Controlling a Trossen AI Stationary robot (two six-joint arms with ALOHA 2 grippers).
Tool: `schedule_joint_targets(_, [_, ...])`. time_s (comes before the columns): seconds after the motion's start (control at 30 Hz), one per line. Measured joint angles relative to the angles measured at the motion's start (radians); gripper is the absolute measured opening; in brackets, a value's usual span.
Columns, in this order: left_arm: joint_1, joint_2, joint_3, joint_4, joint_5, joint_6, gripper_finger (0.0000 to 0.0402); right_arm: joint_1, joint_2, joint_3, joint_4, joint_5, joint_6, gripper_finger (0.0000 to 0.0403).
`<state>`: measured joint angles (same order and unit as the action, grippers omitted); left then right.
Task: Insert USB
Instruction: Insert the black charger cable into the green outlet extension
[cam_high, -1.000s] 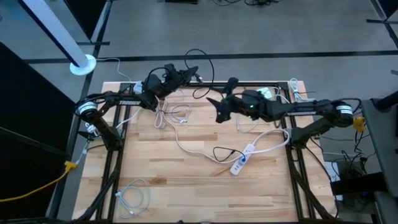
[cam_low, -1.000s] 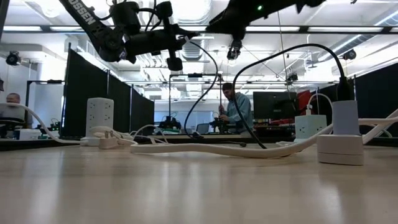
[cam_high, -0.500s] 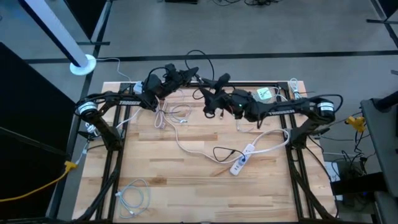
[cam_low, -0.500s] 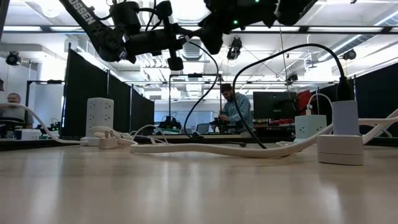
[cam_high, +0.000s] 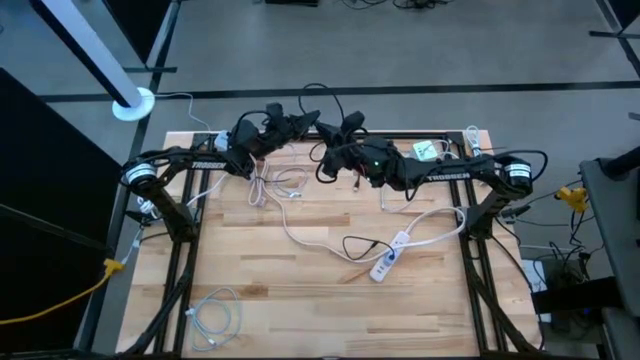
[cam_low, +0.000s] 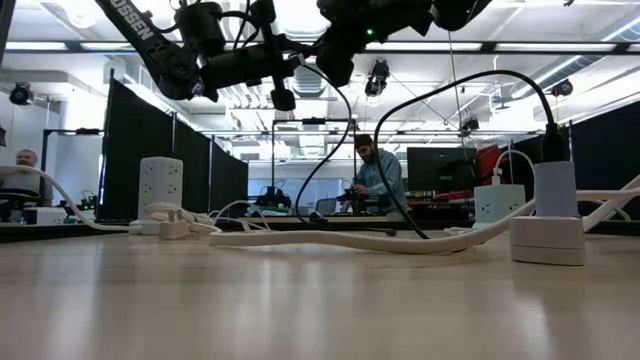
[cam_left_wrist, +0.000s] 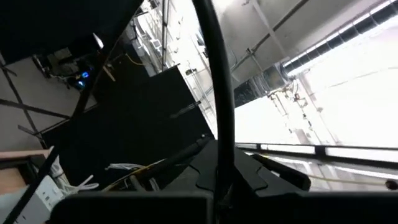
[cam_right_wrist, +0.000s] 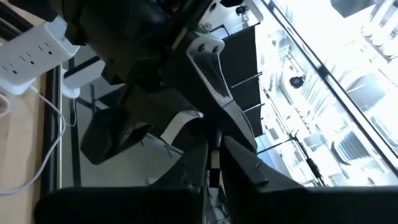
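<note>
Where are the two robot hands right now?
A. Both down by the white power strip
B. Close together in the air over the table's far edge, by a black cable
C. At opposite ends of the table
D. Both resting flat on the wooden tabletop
B: in the overhead view the left hand and right hand nearly meet at the black cable, raised above the table.

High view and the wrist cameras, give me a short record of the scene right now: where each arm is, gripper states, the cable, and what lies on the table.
left gripper: raised at the table's far edge, shut on black cable
right gripper: raised beside the left one, closed on the same cable
table: wooden
white power strip: lying right of centre
coiled white cable: near left corner
</note>
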<state>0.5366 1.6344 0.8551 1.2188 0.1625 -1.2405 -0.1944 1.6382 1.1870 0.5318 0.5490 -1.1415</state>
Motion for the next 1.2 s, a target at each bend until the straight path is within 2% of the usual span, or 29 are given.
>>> schedule_joint_targets(0.17, [0.001,0.0,0.0,0.007,0.029,0.109,0.0004,0.0,-0.004,0.0,-0.005,0.0,0.041,0.0018])
schedule_joint_targets(0.3, [0.001,0.0,0.0,0.03,0.039,0.195,0.0028,0.0,-0.01,0.0,-0.008,-0.002,0.114,0.0018])
schedule_joint_targets(0.53, [0.002,-0.021,0.0,0.039,0.103,0.459,0.0108,-0.006,-0.058,0.0,-0.067,-0.029,0.464,0.0018])
schedule_joint_targets(0.63, [0.002,-0.042,0.0,0.041,0.169,0.619,0.0145,-0.025,-0.095,-0.001,-0.112,-0.12,0.648,0.0018])
schedule_joint_targets(0.77, [0.002,-0.07,0.0,0.048,0.286,0.809,0.0185,-0.085,-0.158,-0.018,-0.135,-0.367,0.916,0.0018])
schedule_joint_targets(0.9, [-0.002,-0.083,-0.007,0.045,0.342,0.905,0.0208,-0.129,-0.192,-0.043,-0.134,-0.51,1.05,0.0018])
schedule_joint_targets(1.03, [-0.006,-0.092,-0.014,0.053,0.348,0.947,0.0209,-0.154,-0.203,-0.09,-0.034,-0.619,1.16,0.0018])
schedule_joint_targets(1.2, [-0.013,-0.093,-0.015,0.057,0.336,0.955,0.0183,-0.169,-0.203,-0.171,0.132,-0.647,1.25,0.0018])
